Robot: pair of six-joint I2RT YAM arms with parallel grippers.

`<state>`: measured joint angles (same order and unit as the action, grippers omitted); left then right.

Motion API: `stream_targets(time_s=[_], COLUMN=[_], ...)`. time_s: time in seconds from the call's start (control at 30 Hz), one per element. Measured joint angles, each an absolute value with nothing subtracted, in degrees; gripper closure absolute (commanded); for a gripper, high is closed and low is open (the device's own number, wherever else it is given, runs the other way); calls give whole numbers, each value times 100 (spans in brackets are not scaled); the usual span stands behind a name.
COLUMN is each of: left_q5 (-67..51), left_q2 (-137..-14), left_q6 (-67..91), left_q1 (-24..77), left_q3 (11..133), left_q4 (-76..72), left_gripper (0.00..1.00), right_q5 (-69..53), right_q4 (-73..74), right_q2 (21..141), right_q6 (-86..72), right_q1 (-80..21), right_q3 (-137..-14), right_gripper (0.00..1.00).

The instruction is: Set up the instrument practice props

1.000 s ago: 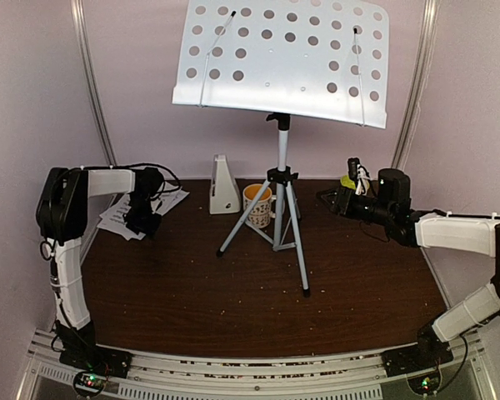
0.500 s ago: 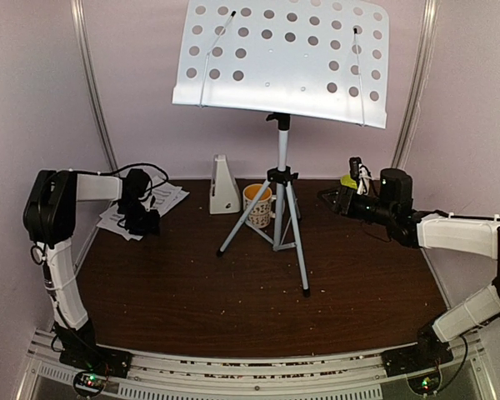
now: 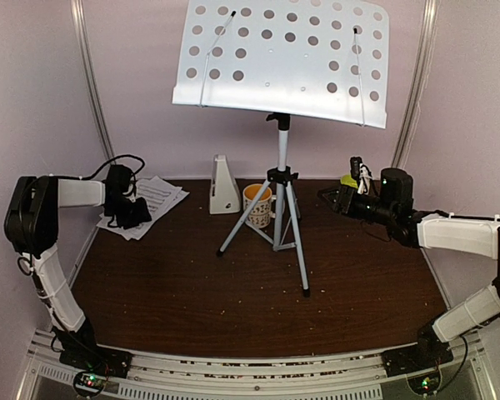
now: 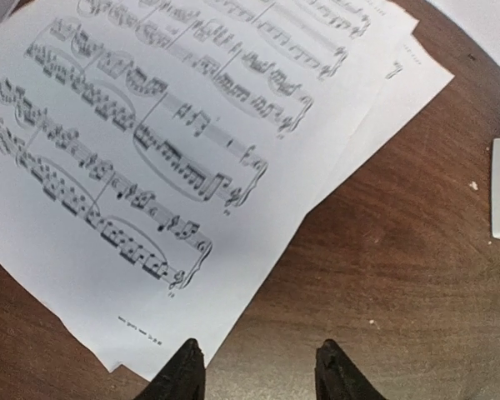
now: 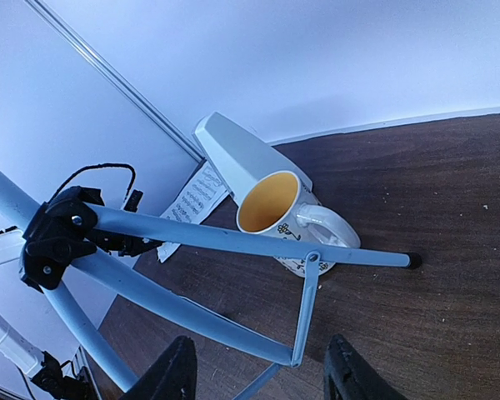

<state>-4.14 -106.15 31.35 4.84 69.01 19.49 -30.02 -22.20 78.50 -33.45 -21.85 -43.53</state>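
1. The music stand [image 3: 282, 62] is upright on its grey tripod at the middle of the table [image 3: 233, 292].
2. The two sheet-music pages [image 4: 175, 142] lie flat and overlapped at the table's far left corner.
3. The left gripper [image 4: 254, 373] is low at the pages' near edge, its jaws partly apart with nothing between them.
4. The white metronome [image 3: 224, 187] stands behind the tripod's left leg, just beside the mug [image 3: 256, 202].
5. The right gripper [image 5: 258, 371] points at the tripod from the right, jaws partly apart and empty.
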Motion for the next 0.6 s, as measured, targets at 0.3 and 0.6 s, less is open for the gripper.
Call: stream_targets(time_s=[0.3, 0.6], left_q5=[-532, -1013], left_q2=[-10940, -10975], left_q6=[4174, 4794], left_q1=[429, 329], left_q3=[6589, 6292], left_q4=[1625, 788], left_gripper=[55, 56], right_q5=[-3002, -2998], right_q4=[-2211, -2202], right_q2=[7822, 7767], right_q6=[-3343, -3341], right_q1=[-2185, -2182], right_q3=[-4353, -4353], right_gripper=[47, 47])
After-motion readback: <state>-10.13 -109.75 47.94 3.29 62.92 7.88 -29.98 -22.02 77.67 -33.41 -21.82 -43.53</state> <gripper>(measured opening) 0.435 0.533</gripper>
